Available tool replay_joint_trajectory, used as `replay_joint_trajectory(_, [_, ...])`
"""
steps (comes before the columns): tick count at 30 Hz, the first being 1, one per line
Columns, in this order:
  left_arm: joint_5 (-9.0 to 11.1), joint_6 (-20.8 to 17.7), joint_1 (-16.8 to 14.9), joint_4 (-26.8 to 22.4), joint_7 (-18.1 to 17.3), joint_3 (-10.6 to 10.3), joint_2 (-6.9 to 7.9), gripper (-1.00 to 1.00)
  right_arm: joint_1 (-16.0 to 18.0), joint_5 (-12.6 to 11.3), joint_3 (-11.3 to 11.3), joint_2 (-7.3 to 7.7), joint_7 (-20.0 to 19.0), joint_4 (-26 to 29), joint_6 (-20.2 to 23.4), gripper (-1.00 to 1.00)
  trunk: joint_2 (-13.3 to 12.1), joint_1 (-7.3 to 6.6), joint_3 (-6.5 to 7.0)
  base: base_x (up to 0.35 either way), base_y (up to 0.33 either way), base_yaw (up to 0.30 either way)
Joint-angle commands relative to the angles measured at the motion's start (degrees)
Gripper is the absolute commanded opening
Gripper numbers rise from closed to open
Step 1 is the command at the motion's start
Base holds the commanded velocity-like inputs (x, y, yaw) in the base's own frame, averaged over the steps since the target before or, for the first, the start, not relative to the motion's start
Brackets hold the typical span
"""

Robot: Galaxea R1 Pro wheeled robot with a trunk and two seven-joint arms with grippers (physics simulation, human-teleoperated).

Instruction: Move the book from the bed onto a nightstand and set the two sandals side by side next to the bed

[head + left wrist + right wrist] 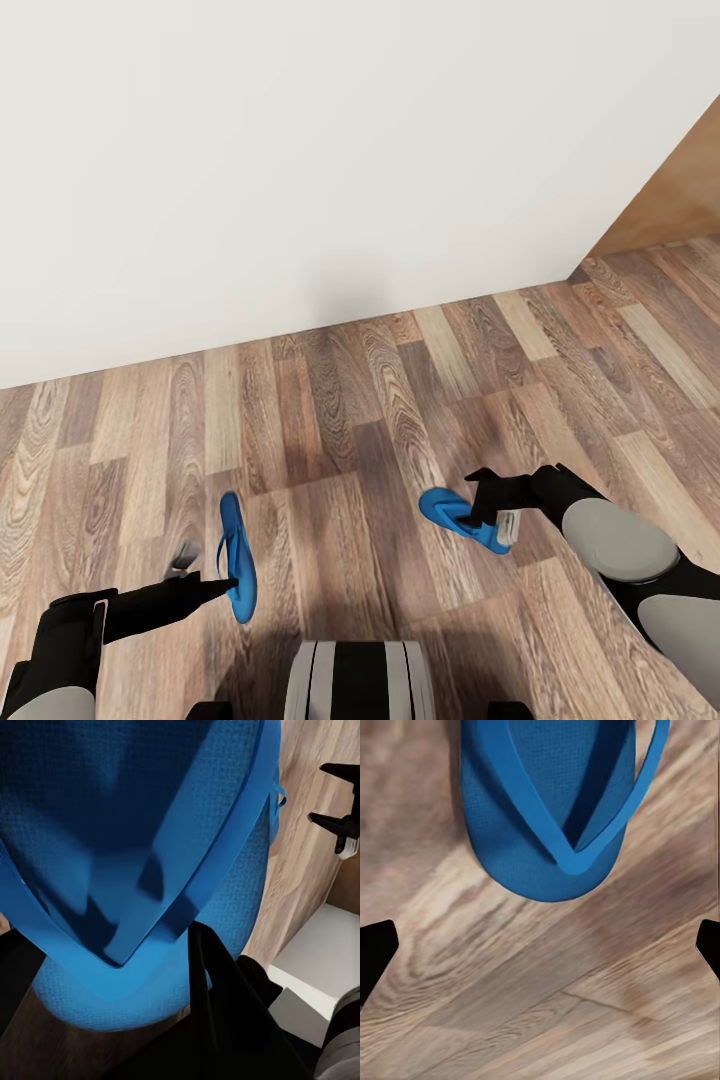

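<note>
From the head view two bright blue flat flip-flops are seen well apart: one (238, 568) at seven o'clock, seemingly clamped by the left tool (222, 586), the other (462, 518) at five o'clock. The right wrist view shows its thong strap and the right tool (540, 949) spread wide.

Plain white wall (300, 150) is seen at the far side, wood-plank floor (400, 400) below, brown panel (680, 190) far right.
</note>
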State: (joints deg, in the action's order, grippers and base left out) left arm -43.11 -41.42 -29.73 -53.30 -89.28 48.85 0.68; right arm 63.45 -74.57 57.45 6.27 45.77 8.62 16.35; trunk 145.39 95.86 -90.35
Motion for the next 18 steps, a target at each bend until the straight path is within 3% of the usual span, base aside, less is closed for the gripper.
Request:
replay_joint_trajectory(1, [-0.57,-0.6,-0.06,-0.05,-0.55,0.18,-0.04,-1.0,0.0,-0.05,-0.07,0.0,0.29,0.08,0.34,1.0,0.03,0.01,-0.26,0.0,0.0,0.0])
replay_joint_trajectory(18, [-0.58,-0.6,-0.06,0.03,-0.55,0.14,-0.02,-1.0,0.0,-0.05,-0.14,-0.03,0.29,0.08,0.02,1.0,0.26,0.45,-4.03,0.0,0.0,0.0])
